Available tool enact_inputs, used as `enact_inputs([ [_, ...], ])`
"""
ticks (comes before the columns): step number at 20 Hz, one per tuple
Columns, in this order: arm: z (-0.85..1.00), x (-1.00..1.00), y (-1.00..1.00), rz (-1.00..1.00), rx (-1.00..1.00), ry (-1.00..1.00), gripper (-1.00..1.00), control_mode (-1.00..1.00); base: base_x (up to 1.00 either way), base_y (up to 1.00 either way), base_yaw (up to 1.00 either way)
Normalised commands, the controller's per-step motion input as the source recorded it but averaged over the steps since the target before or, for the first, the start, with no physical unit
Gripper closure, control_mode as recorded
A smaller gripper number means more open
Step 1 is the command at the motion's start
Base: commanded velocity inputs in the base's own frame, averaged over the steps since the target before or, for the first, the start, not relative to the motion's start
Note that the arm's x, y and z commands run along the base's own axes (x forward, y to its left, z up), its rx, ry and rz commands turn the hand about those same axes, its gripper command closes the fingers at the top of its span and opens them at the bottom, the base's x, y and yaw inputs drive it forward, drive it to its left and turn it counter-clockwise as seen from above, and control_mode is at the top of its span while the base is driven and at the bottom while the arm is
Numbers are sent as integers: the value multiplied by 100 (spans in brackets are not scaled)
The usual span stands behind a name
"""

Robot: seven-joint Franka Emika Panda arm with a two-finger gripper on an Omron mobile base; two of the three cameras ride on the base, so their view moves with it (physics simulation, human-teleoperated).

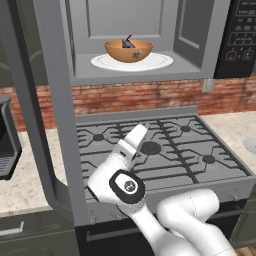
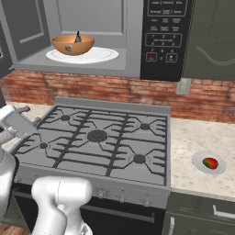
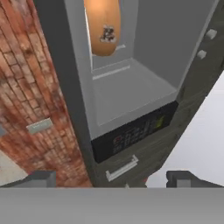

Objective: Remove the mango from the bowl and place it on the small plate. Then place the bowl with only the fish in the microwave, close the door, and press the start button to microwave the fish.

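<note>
The orange-brown bowl [image 1: 128, 51] [image 2: 72, 44] sits on the white turntable plate inside the open microwave [image 1: 140, 75] [image 2: 87, 62]. The dark fish [image 1: 128, 43] [image 2: 77, 38] lies in it. On the counter right of the stove, the mango [image 2: 210, 163] rests on the small plate [image 2: 200, 164]. The door [image 1: 57, 125] stands swung open to the left. My gripper [image 1: 137, 135] [image 3: 113, 179] hovers over the stove's front left, below the cavity and right of the door. It is open with nothing between its fingertips [image 3: 41, 178]. The hand view, rolled sideways, looks up at the bowl [image 3: 103, 26].
The black control panel [image 1: 242, 35] [image 2: 165, 32] [image 3: 131, 135] is at the microwave's right. A gas stove [image 1: 165, 150] [image 2: 96, 137] lies under it, backed by a brick wall [image 2: 137, 94]. The open door's lower edge hangs beside the arm.
</note>
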Motion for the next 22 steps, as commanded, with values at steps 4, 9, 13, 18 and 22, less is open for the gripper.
enact_inputs([
  [4, 17, -56, 60, -19, -23, 0, -100, -100, 0, 0, 0],
  [9, 17, -54, 66, -21, -21, 0, -100, -100, 0, 0, 0],
  [13, -2, -41, 84, -23, -22, 1, -100, -100, 0, 0, 0],
  [18, -5, -22, 95, -25, -30, 4, -100, -100, 0, 0, 0],
  [22, 0, -1, 93, -20, -20, 23, -100, -100, 0, 0, 0],
])
